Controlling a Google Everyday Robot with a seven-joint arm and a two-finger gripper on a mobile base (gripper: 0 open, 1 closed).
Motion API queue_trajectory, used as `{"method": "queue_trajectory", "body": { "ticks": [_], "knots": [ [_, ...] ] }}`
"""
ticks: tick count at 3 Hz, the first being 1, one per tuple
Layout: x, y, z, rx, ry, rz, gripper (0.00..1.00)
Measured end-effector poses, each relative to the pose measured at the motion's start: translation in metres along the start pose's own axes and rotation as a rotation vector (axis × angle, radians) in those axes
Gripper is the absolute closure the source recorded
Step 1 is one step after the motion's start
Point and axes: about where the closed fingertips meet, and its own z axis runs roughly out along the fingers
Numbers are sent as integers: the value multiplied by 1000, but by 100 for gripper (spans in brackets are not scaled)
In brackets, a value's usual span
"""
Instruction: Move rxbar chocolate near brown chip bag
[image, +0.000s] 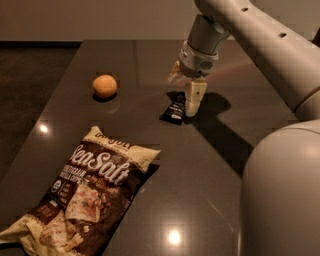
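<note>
Three items on the table (210, 165); state materials and shapes. — Inspector A

Table: dark, smooth, glossy slab with bright light spots reflected in it. Brown chip bag (90, 195): large crinkled film pouch, dark brown and cream, with white "Sea Salt" lettering and a chip picture, lying flat at the near left. Orange (105, 86): round, matte, at the far left. Rxbar chocolate (173, 112): small, flat, black rectangular wrapper with pale lettering, lying at a slant mid-table. — Inspector B

Position of the rxbar chocolate relative to the bag? — Inspector A

Well apart from it, farther back and to the right. The orange is off to the bar's left, also apart. — Inspector B

Tool condition? — Inspector A

Tool (182, 95) hangs from the pale, smooth-shelled arm (260, 45), pointing down over the bar's far end. Its cream fingers (193, 97) are spread apart. The nearer one comes down just beside the wrapper's right edge; the other sits behind and to the left. — Inspector B

Anything gripped? — Inspector A

Nothing clamped. The wrapper lies flat on the table. Contact between the nearer finger and the wrapper cannot be determined. — Inspector B
</note>
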Motion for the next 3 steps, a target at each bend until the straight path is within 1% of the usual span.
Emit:
{"method": "queue_trajectory", "body": {
  "ticks": [2, 3],
  "knots": [
    [-15, 13, 10, -48, -5, -44, 70],
    [-17, 19, 12, -59, -8, -51, 93]
  ]
}}
